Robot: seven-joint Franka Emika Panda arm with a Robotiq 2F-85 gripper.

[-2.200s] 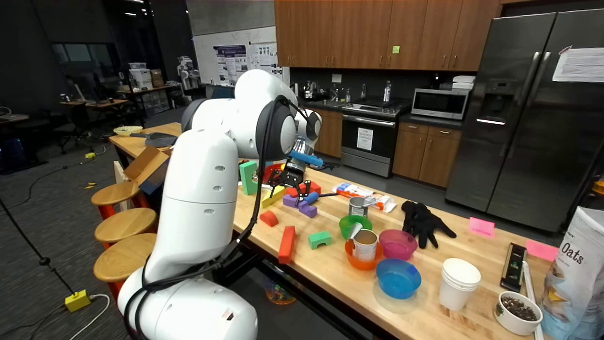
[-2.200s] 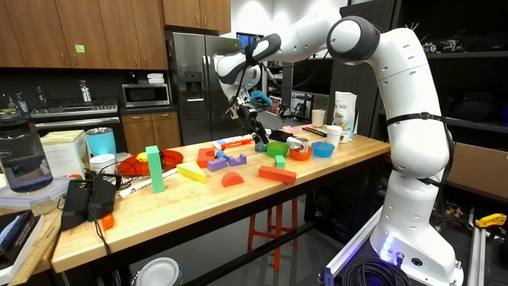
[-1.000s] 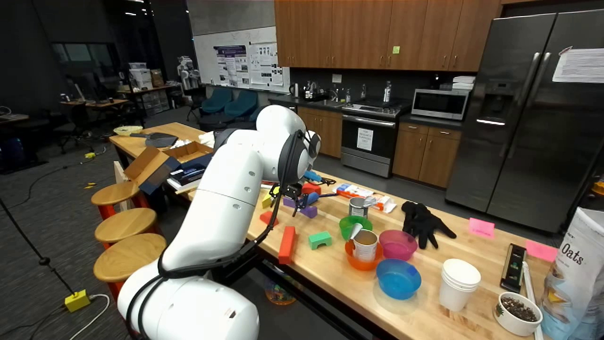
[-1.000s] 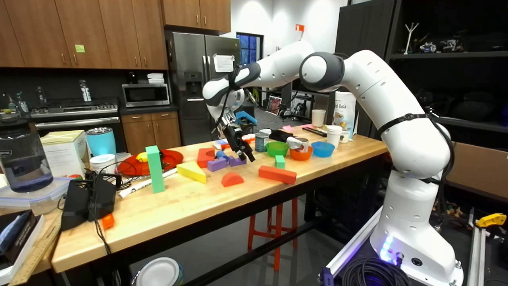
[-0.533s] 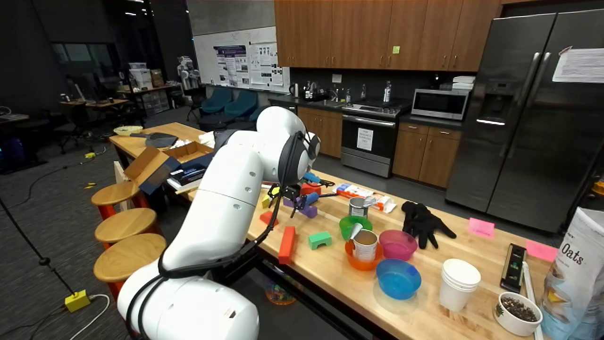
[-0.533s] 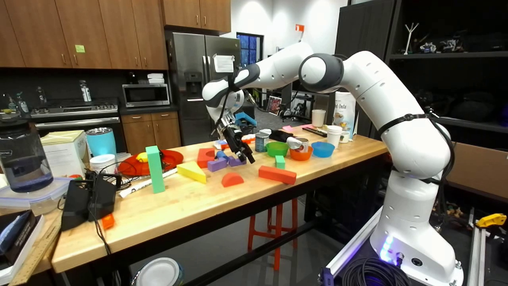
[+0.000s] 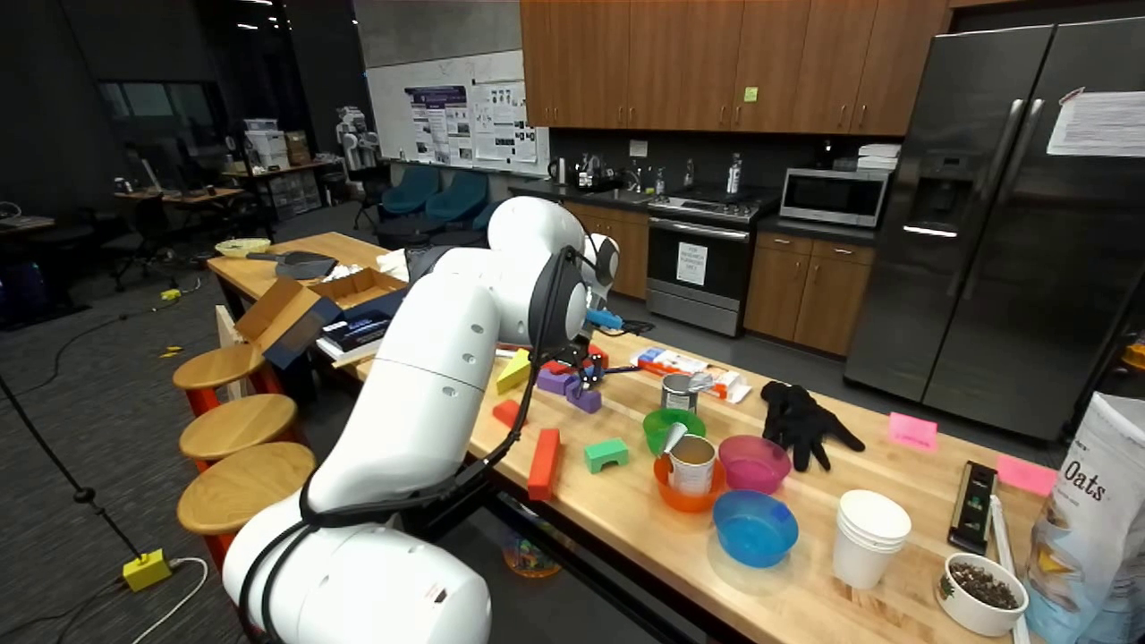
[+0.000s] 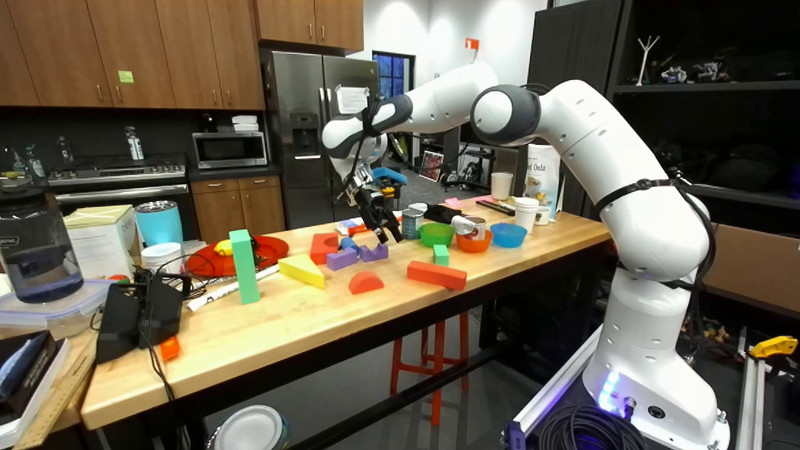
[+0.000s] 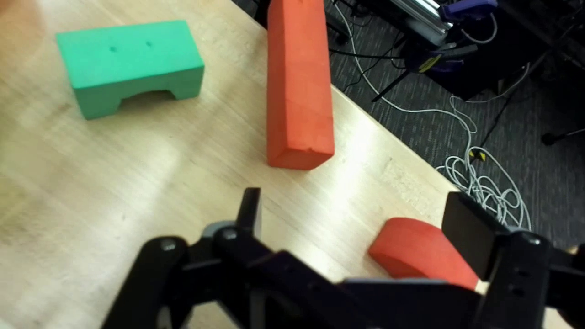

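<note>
My gripper (image 8: pixel 390 235) hangs just above the table near the notched purple block (image 8: pixel 374 252), its jaws wide apart and nothing held. Whether it touches that block I cannot tell. Close by are another purple block (image 8: pixel 342 259), a blue cylinder (image 8: pixel 349 244), a red block (image 8: pixel 324 247) and a yellow wedge (image 8: pixel 301 270). In the wrist view the gripper (image 9: pixel 361 218) frames bare wood, and a rounded red block (image 9: pixel 411 249) shows below, partly hidden by the right finger (image 9: pixel 470 233). Farther off lie a long red block (image 9: pixel 304 82) and a green bridge block (image 9: pixel 132 64).
Green (image 7: pixel 673 429), orange (image 7: pixel 687 496), pink (image 7: pixel 754 462) and blue (image 7: pixel 756 528) bowls stand together; a can (image 7: pixel 691 463) sits in the orange one. A grey can (image 8: pixel 412 224) is near the gripper. A tall green block (image 8: pixel 244 267) stands upright beside a red plate (image 8: pixel 275 247).
The arm has lowered and brought the gripper down toward the purple blocks. Over the last half second the gripper has risen slightly and shifted. The blocks lie where they were.
</note>
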